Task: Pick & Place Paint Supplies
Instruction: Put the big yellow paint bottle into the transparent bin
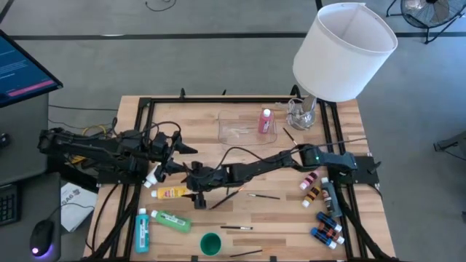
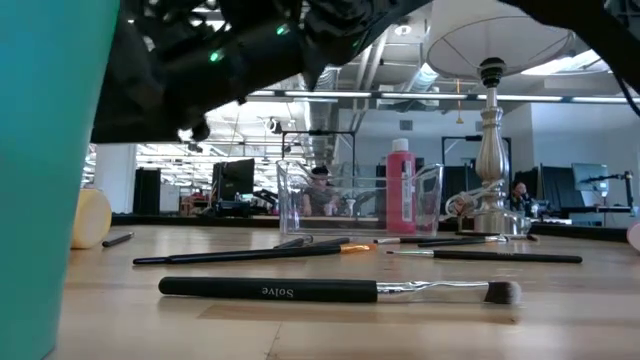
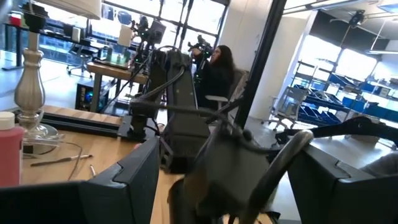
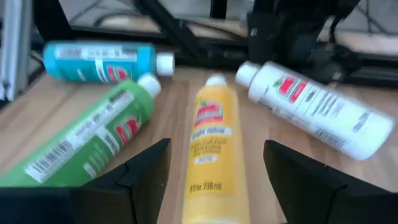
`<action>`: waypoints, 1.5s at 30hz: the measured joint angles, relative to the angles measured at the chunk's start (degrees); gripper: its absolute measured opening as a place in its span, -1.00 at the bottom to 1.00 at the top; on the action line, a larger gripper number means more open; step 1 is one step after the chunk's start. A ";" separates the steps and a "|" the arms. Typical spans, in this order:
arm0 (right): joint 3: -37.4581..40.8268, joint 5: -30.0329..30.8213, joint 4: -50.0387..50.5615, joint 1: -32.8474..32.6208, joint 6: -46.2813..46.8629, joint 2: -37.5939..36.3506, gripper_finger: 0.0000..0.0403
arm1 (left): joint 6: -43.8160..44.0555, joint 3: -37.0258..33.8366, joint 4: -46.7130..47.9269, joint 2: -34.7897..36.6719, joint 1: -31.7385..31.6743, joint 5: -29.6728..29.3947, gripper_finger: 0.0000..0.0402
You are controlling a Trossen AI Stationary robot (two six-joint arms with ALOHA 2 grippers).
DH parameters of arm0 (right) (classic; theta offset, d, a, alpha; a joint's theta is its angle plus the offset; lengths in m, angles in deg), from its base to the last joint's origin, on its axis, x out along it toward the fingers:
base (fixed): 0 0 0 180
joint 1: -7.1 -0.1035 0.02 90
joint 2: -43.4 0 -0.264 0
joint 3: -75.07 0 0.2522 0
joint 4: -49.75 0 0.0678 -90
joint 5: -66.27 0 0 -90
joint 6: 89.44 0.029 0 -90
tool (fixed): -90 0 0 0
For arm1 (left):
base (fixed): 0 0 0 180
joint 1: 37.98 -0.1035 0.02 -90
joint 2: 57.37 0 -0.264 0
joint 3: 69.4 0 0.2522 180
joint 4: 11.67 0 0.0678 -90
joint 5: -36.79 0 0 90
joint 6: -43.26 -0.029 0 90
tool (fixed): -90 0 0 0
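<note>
High view: only the pink bottle (image 1: pixel 265 121) stands inside the clear tray (image 1: pixel 231 132); every other supply lies outside it on the surface (image 1: pixel 291 218). Nearest the tray's front among the larger bottles are the yellow bottle (image 1: pixel 170 193) and white bottle (image 1: pixel 153 177), farther off the green bottle (image 1: pixel 171 220) and teal bottle (image 1: pixel 141 230); brushes (image 1: pixel 237 228) and tiny bottles (image 1: pixel 328 227) lie scattered. The right tool (image 1: pixel 198 195), fingers apart and empty, hovers over the yellow bottle; the left tool (image 1: pixel 175 156), released, waits beside the white bottle. Judged barely begun.
</note>
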 joint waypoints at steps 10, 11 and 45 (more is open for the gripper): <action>-2.44 1.16 2.39 0.06 0.44 2.18 0.24 | -0.11 0.00 0.05 -0.04 0.19 -0.01 0.20; -2.44 1.34 2.68 0.04 0.44 2.18 0.24 | -0.30 0.00 0.07 -0.04 0.19 0.00 0.20; -2.40 6.83 5.69 -0.22 -1.23 2.90 0.24 | -1.30 -0.09 0.28 -0.26 0.16 -0.57 0.20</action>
